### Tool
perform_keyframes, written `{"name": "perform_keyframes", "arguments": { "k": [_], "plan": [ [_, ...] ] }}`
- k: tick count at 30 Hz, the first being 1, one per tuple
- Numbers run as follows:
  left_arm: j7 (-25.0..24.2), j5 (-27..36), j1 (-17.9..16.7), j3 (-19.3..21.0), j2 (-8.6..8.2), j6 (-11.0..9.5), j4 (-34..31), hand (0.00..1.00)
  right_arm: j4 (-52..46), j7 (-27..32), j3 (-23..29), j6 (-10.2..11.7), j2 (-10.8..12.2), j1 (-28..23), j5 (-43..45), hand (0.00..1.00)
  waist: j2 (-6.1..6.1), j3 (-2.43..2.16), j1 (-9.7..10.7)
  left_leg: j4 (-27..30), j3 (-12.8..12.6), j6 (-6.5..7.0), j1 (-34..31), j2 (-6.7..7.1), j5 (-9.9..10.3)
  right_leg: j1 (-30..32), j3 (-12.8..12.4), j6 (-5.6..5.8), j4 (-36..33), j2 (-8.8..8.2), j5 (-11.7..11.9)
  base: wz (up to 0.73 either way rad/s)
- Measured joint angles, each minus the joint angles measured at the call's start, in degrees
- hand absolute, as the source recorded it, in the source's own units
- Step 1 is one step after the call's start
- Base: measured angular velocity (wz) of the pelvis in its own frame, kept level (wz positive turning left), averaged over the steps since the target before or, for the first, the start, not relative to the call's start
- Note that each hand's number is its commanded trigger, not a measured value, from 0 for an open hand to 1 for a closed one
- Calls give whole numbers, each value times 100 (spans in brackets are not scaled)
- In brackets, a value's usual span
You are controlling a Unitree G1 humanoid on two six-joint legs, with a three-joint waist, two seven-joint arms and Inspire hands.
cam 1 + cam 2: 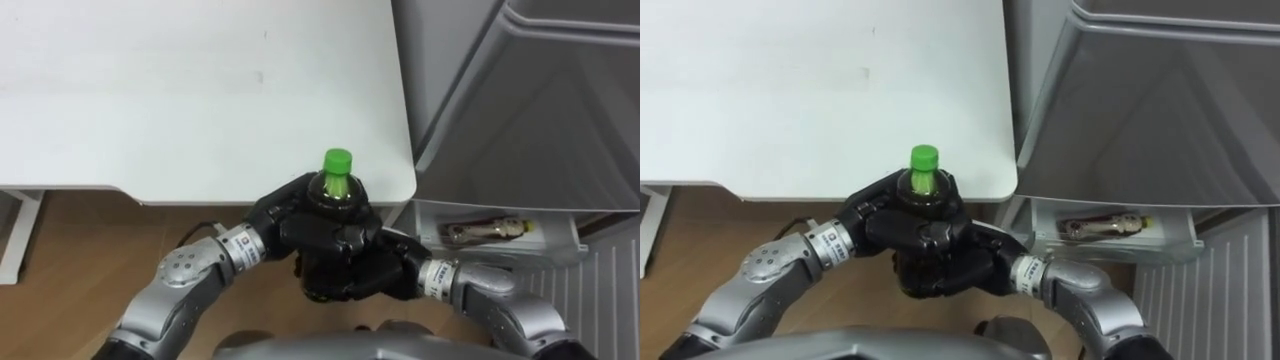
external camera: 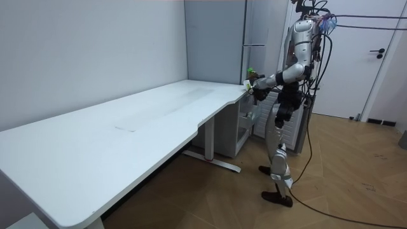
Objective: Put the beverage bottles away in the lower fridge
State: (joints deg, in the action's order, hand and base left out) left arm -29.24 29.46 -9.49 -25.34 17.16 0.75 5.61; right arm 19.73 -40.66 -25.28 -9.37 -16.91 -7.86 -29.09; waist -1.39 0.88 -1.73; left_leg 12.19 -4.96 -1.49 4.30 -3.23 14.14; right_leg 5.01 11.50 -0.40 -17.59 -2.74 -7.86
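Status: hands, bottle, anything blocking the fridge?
Both shut on green-capped bottle: left hand, right hand. Bottle upright by table corner. At right, door shelf holds a lying bottle.

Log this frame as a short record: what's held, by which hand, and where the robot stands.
held: green-capped bottle, upright
left hand: curled round the bottle
right hand: curled round it, lower down
robot: stands at the white table corner, beside the grey fridge
white shelf below the fridge: one brownish item lying in it
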Motion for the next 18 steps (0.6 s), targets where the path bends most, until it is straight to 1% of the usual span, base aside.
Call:
{"name": "perform_keyframes", "arguments": {
  "k": [2,4,5,8,9,10,11,12,18],
  "plan": [
    [37,78,0,4,-79,3,1,100,0,44,-2,20,59,0,-11,100,-13,7,1,-8,-7,0,7,0,0,0,-5,0,0,3,0,0],
    [109,259,0,40,-162,6,4,100,0,44,-5,131,96,0,-59,100,-17,10,2,-26,-18,0,19,-1,0,0,-13,1,4,7,-1,-2],
    [149,294,5,69,-200,6,4,100,0,51,-2,151,118,4,-66,100,-17,10,2,-42,-30,1,32,-2,0,0,-19,2,5,11,-1,-4],
    [178,283,60,44,-214,5,3,100,6,79,-4,177,136,22,-68,100,-24,12,2,-52,-36,1,37,-2,0,2,-20,8,10,12,-5,0],
    [187,283,69,38,-216,5,3,82,9,85,-4,177,145,22,-74,100,-25,13,2,-52,-37,1,38,-2,0,3,-20,9,13,12,-6,0],
    [232,286,87,37,-239,5,3,33,13,114,-1,177,167,22,-110,100,-25,13,3,-50,-39,1,41,-1,0,7,-21,13,16,12,-8,0],
    [265,285,105,38,-249,5,4,7,13,131,16,179,185,23,-115,100,-26,13,4,-50,-42,1,42,-1,0,9,-23,18,21,12,-11,0],
    [268,286,111,37,-248,6,4,0,13,132,17,180,185,26,-118,100,-26,13,4,-50,-42,1,42,-1,0,9,-23,19,26,12,-12,0],
    [316,292,135,55,-253,-5,-16,0,28,142,5,185,183,18,-348,100,-32,9,1,-59,-62,2,39,-3,-1,1,-32,30,94,22,-7,0]
  ]
}}
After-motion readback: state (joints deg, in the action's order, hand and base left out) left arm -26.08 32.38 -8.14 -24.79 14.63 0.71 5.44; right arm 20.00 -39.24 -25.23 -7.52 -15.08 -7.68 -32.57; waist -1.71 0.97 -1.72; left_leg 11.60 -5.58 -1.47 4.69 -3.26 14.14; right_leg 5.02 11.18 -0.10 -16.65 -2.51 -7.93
